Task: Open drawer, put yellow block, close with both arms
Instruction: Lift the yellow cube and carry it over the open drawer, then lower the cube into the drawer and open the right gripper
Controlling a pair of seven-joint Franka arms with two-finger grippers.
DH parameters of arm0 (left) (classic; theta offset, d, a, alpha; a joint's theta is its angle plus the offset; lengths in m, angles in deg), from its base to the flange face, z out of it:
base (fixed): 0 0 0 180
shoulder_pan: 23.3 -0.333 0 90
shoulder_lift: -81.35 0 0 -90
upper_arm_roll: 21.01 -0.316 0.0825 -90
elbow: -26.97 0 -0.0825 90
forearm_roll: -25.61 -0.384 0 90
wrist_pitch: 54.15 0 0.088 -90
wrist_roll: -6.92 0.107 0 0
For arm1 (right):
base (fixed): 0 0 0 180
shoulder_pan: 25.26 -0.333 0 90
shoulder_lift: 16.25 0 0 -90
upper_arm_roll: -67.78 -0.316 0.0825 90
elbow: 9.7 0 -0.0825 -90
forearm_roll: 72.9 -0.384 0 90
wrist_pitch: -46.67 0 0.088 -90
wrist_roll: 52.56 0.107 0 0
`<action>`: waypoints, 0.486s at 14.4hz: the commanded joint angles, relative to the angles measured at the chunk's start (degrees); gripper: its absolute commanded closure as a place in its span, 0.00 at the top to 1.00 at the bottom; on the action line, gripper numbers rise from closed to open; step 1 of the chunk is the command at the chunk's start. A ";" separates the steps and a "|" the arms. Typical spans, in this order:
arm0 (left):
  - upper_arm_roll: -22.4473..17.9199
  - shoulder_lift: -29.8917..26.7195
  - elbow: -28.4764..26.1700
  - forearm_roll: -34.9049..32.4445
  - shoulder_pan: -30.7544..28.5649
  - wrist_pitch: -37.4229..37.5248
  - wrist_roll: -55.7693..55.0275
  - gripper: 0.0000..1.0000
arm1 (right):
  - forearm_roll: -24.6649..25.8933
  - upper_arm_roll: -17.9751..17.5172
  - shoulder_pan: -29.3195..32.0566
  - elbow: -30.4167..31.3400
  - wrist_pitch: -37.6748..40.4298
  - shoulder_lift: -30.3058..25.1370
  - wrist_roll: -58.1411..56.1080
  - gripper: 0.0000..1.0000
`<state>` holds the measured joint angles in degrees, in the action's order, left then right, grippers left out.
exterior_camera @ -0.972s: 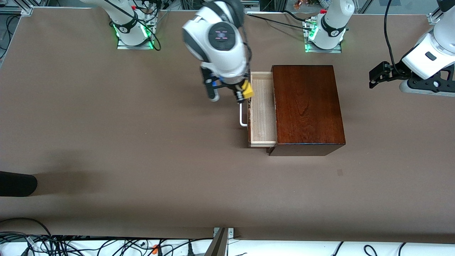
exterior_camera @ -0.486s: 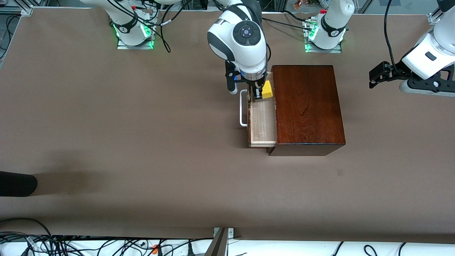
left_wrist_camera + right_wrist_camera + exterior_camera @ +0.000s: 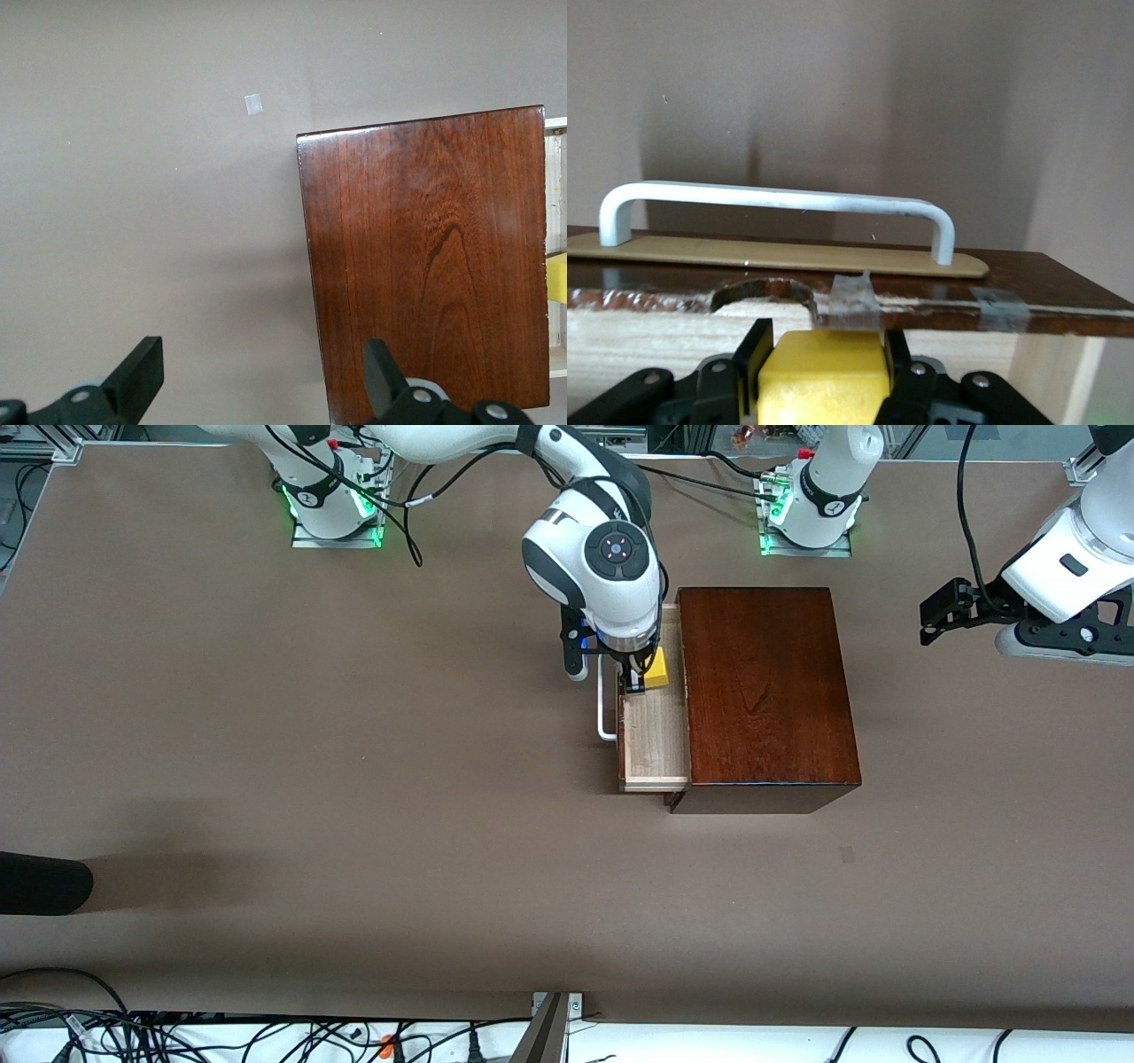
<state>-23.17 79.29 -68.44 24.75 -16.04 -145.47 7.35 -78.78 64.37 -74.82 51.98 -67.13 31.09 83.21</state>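
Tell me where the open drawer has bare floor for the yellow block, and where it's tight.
The drawer floor is bare from the right gripper to its end nearer the front camera. It's crowded at the end toward the robots' bases, where the gripper, shut on the yellow block, sits between the white handle and the wooden box.

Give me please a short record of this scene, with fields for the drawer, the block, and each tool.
drawer: open, pulled out of the wooden box toward the right arm's end of the table
handle: white bar on the drawer front
yellow block: held over the open drawer, not released
right tool: shut on the yellow block, over the drawer
left tool: open, holds nothing, waits over the table beside the wooden box
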 commanded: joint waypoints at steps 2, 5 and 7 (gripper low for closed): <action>0.14 -0.14 0.40 0.77 -0.50 0.01 0.80 1.00 | 0.44 -0.11 -0.19 -2.00 -0.89 2.58 1.25 0.02; 0.75 -0.32 0.49 1.12 -0.41 1.58 0.88 1.00 | 0.61 -0.02 -0.10 -2.00 -0.98 3.28 1.34 1.00; 0.76 -0.14 1.10 1.21 0.03 1.85 0.88 1.00 | 0.53 0.07 0.16 -2.18 -0.46 2.85 1.25 1.00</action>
<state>-22.70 79.29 -68.43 24.74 -15.97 -144.97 7.35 -78.80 64.38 -74.82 51.72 -67.81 32.39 83.42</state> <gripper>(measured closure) 0.000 0.361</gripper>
